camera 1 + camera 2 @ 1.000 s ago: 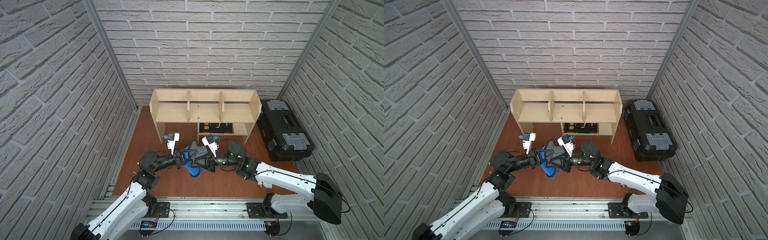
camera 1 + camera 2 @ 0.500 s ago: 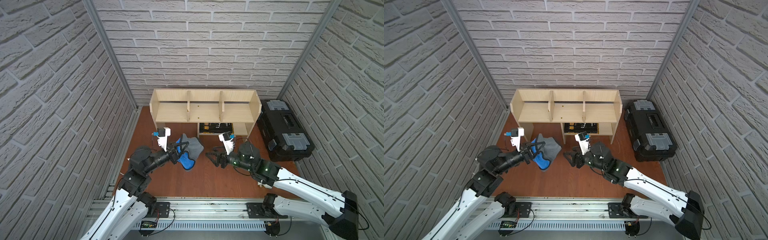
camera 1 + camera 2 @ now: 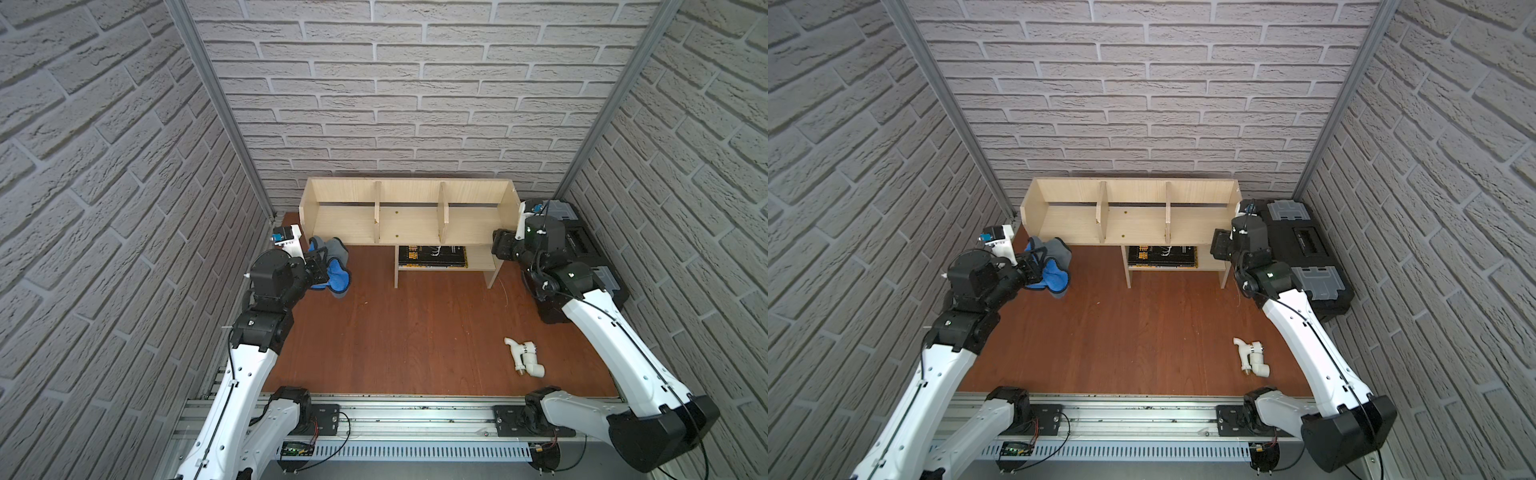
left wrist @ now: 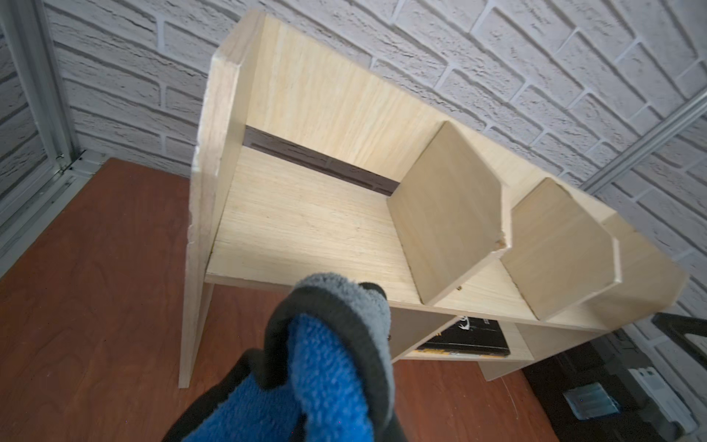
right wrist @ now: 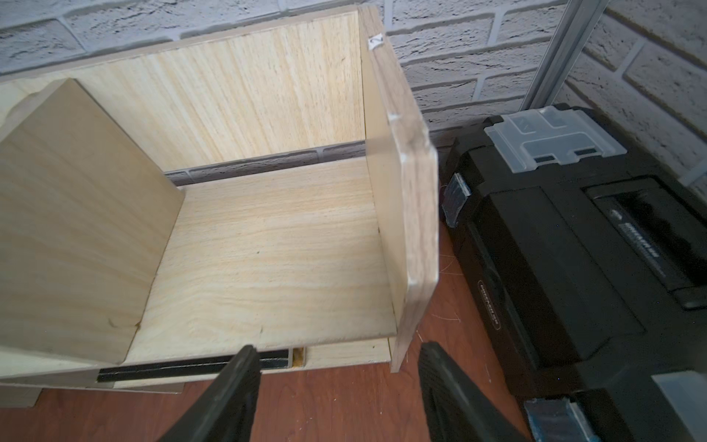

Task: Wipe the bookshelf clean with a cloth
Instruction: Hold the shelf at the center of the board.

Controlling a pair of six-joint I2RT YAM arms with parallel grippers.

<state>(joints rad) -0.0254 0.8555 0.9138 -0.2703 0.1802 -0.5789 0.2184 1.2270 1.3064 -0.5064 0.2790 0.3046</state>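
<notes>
Clock directions are read in the top views, with the back wall at 12.

1. The left hand (image 3: 319,262) is clamped shut on the cloth (image 3: 336,272). In the left wrist view the fabric (image 4: 329,344) hides most of the hand.
2. The cloth bunches out of that hand toward 2 o'clock. Its dark grey face is on the outside and its bright blue face is folded inward and showing below.
3. The held cloth is at the left end of the bookshelf (image 3: 409,226), just in front of the left compartment's front edge and beside the left panel leg. Whether it touches the wood or the table (image 3: 395,332) cannot be told.
4. The right hand (image 5: 336,356) is open and empty, its two dark fingers (image 5: 237,382) spread apart. In the right wrist view they straddle the line of the bookshelf's right end panel, just short of its front edge, and point into the right compartment.
5. From the right hand the cloth lies well apart at 9 o'clock, across the whole width of the bookshelf.
6. A dark book (image 3: 432,255) lies flat on the small lower shelf, between the two hands.
7. A black toolbox (image 3: 1304,241) stands just beside the bookshelf at 3 o'clock, behind the right arm.
8. A white pipe fitting (image 3: 525,357) lies on the table at 5 o'clock, well apart from both hands.
</notes>
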